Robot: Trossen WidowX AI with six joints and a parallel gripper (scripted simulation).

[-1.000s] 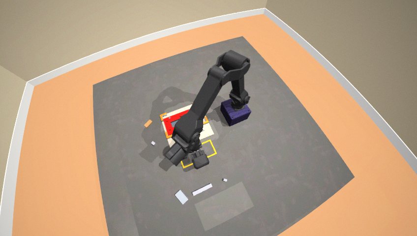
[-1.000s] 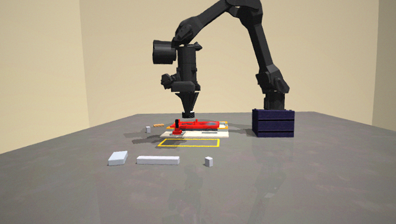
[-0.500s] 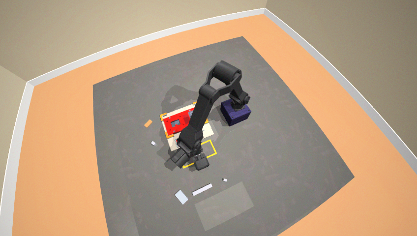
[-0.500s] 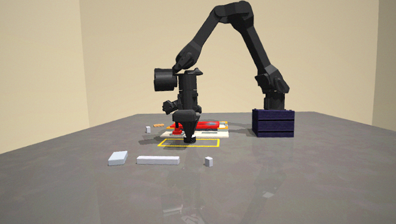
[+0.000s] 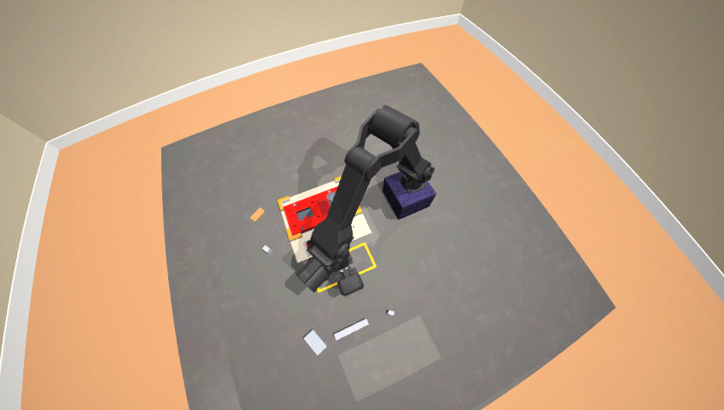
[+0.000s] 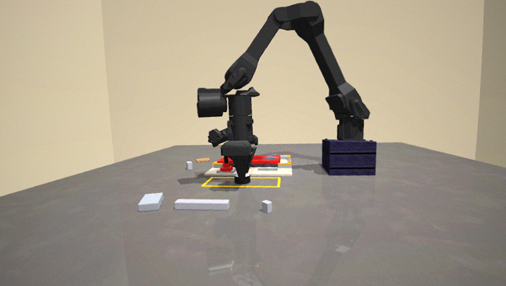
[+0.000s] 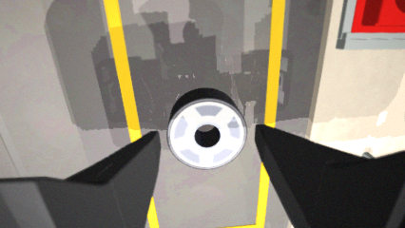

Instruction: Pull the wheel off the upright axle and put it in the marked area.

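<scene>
One round black-rimmed wheel (image 7: 206, 135) between wedge jaws

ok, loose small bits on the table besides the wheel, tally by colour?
White or pale blocks: 4
Orange block: 1
Total: 5

No readable text, label, brand or number is showing anywhere. The cream board (image 5: 366, 226) beside the red plate (image 5: 305, 213) is carrying a few small dark marks, too small and blurred to read. The yellow outline (image 7: 123, 71) on the counter (image 6: 363, 213) is bearing no lettering.
</scene>
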